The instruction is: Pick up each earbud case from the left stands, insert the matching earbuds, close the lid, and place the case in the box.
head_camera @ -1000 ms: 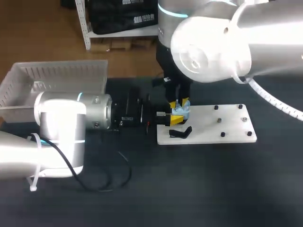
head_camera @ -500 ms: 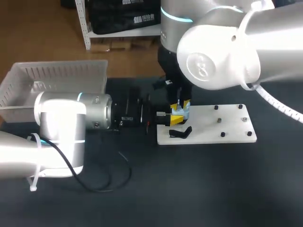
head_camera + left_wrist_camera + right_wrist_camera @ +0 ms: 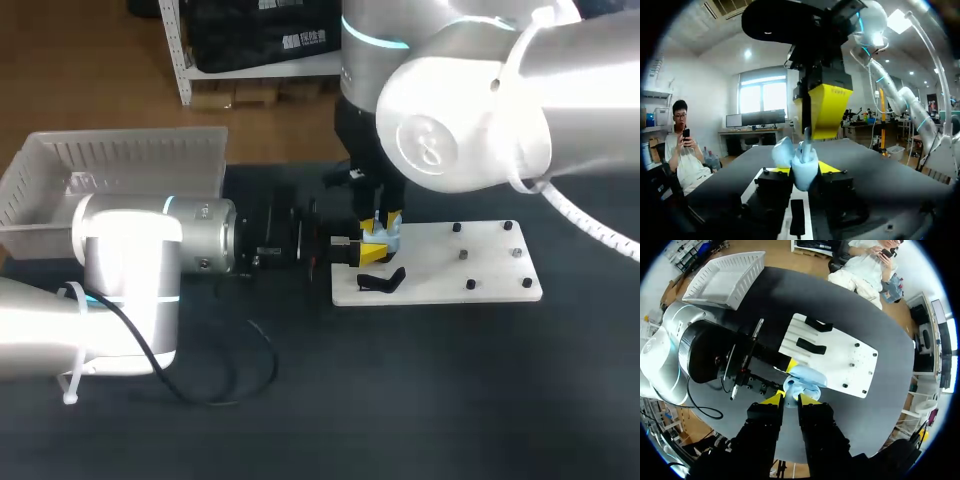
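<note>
A pale blue earbud case (image 3: pixel 804 169) with its lid (image 3: pixel 782 150) open is held level at the left end of the white board (image 3: pixel 470 275). My left gripper (image 3: pixel 804 170) is shut on the case from both sides. My right gripper (image 3: pixel 790 399) points straight down over the case and is shut on a pale blue earbud (image 3: pixel 790 386), whose stem (image 3: pixel 806 137) reaches into the case. In the head view the two grippers meet at the case (image 3: pixel 381 241), the right gripper (image 3: pixel 386 222) just above the left gripper (image 3: pixel 364 252).
A black stand (image 3: pixel 382 282) lies on the board's near left corner, and a second black stand (image 3: pixel 817 324) shows in the right wrist view. Several small black pegs (image 3: pixel 464 255) dot the board's right half. A white basket (image 3: pixel 110 165) sits at the far left. A thin cable (image 3: pixel 240 370) loops on the table.
My right arm has shifted slightly, its gripper staying over the case. The left arm and the case have not moved.
</note>
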{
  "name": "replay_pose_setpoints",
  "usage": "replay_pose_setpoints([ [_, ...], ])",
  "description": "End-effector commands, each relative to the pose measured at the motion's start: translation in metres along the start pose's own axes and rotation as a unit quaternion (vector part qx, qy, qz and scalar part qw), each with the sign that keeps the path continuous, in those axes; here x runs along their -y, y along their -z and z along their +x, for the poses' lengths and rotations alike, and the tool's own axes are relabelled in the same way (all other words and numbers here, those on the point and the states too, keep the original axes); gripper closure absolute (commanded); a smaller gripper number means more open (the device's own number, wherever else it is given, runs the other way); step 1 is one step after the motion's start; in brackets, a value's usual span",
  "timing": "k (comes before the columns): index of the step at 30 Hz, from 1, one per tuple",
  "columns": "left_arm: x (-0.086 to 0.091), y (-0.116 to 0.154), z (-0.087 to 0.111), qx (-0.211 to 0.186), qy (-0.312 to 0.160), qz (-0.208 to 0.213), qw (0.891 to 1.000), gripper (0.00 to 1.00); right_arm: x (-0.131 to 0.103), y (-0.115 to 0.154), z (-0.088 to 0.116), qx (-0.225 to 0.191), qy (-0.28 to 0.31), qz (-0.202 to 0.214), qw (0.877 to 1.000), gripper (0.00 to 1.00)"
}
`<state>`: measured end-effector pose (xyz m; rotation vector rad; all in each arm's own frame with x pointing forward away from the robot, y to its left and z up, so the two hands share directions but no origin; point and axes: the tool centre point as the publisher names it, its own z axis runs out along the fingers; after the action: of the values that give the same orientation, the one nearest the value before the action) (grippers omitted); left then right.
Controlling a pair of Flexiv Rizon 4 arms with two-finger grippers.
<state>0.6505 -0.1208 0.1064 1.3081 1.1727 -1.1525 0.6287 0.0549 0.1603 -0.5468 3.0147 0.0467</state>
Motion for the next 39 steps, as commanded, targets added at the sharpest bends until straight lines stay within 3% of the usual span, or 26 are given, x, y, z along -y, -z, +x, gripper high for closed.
replay_pose_setpoints([
  [1, -0.0009, -0.0003, 0.001, 0.002, -0.001, 0.0, 1.0, 1.0, 0.0008, 0.0, 0.0013, 0.005, -0.001, 0.0, 1.0, 1.0],
  [39, -0.0009, -0.0003, 0.001, 0.002, -0.001, 0.0, 1.0, 1.0, 0.0026, -0.0071, -0.005, 0.0, 0.001, 0.006, 1.0, 1.0],
])
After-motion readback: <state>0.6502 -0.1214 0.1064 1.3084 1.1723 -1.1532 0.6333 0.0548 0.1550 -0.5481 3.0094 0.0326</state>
